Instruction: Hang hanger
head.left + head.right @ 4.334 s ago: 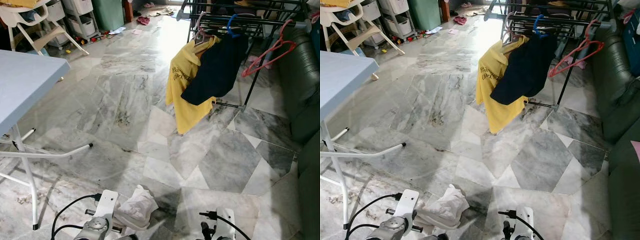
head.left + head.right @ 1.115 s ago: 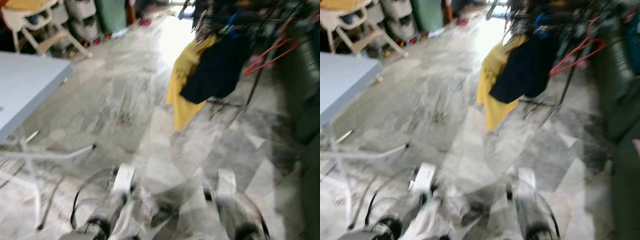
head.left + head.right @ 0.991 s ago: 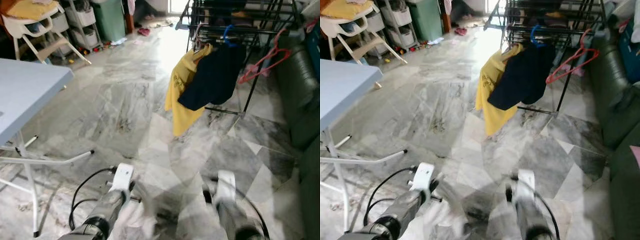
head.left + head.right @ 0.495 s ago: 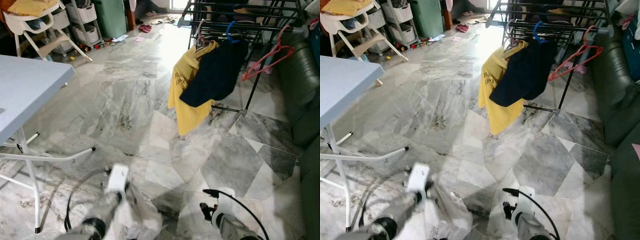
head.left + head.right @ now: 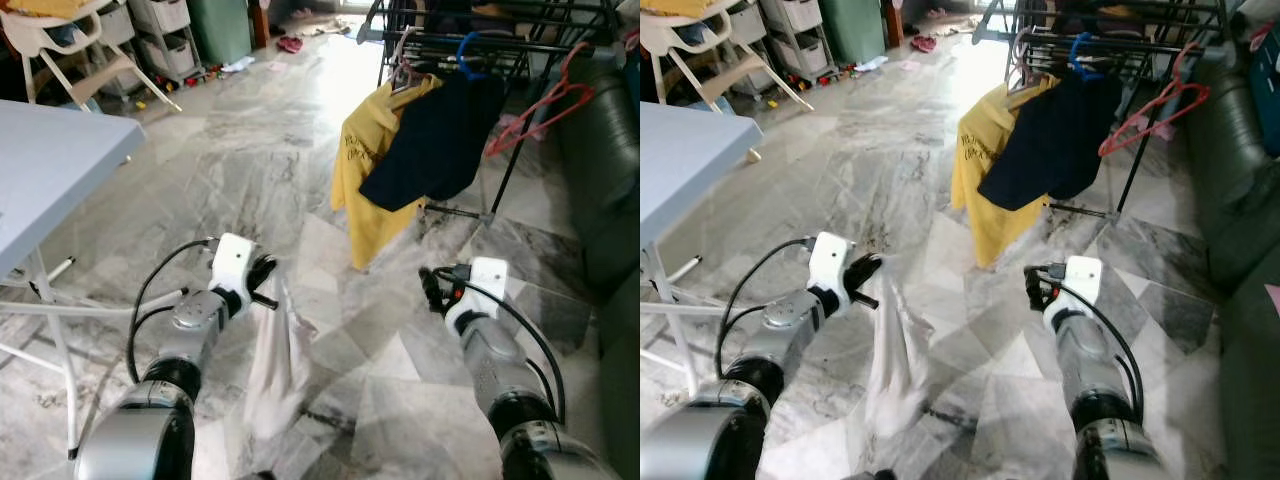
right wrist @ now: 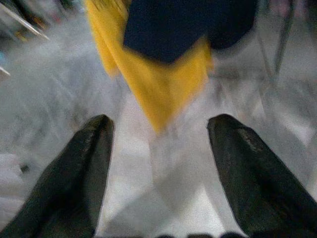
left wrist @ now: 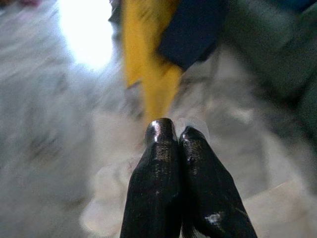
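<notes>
A grey-veined marble floor point(image 5: 250, 180) of large polished slabs spreads ahead. At the left stands a pale blue table point(image 5: 45, 170) on thin white legs. A black metal drying rack point(image 5: 480, 40) holds a yellow shirt point(image 5: 365, 165) with dark print too small to read, a navy shirt point(image 5: 435, 140), a blue hanger point(image 5: 468, 48) and a red wire hanger point(image 5: 540, 105). The left gripper point(image 7: 169, 135) pinches a limp white cloth point(image 5: 275, 360), fingers closed on it. The right gripper point(image 6: 158, 134) hovers empty, fingers spread wide.
</notes>
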Available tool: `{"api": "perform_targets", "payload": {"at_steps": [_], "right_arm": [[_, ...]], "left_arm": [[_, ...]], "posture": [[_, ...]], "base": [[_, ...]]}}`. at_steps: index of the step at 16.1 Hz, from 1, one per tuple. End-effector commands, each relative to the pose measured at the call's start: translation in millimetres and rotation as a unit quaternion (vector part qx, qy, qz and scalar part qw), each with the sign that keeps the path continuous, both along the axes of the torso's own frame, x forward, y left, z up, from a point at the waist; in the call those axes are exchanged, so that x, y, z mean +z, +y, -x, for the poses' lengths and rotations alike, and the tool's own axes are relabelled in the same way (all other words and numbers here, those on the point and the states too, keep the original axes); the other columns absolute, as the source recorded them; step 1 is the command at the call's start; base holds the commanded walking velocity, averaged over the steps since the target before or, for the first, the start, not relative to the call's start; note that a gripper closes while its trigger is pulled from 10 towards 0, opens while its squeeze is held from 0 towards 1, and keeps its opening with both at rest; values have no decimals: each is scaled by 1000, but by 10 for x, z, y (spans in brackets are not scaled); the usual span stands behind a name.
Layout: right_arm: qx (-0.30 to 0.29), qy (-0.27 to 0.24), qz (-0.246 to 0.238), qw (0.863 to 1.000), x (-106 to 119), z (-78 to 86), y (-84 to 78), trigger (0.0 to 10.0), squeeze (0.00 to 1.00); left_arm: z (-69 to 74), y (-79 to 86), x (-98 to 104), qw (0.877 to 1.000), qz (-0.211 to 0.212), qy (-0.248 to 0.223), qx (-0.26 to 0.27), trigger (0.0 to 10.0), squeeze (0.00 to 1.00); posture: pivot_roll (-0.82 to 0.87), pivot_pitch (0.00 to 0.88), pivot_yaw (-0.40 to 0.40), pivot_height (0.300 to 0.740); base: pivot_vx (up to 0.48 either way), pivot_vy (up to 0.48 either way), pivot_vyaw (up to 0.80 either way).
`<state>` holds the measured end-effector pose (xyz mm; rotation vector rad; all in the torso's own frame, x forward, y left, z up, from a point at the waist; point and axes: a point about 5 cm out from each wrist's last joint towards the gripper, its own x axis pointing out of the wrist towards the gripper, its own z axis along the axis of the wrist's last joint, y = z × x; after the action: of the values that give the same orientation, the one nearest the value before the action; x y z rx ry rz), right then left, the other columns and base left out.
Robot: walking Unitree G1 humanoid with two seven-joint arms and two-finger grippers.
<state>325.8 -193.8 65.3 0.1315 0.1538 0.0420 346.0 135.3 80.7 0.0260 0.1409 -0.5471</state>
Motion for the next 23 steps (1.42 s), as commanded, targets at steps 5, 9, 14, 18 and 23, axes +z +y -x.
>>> {"api": "perform_targets", "payload": {"at_steps": [5,9,14,18,23], "right_arm": [[16,-67,49,996,188,403,63,10000,0],[-44,-73,-18,996,207,691,257,10000,0],[-33,-59,3,998,251,741,323,10000,0],[-1,-57,18,998,302,663,402,10000,0],[19,-51,24,998,285,609,465,10000,0]], "left_arm": [[51,-243,332,993,61,-101,-11,10000,0],[34,-403,491,990,93,-82,-63,10000,0],[-2,-327,423,992,117,-39,-33,10000,0],[-15,-273,417,991,125,-37,-12,10000,0],[-8,-250,387,991,126,-35,5,10000,0]], "posture": [[-175,132,72,740],[-205,182,124,740],[-228,193,127,740],[-207,178,87,740],[-201,170,75,740]], "base": [[0,0,0],[0,0,0],[0,0,-569],[0,304,-794],[0,332,-757]]}}
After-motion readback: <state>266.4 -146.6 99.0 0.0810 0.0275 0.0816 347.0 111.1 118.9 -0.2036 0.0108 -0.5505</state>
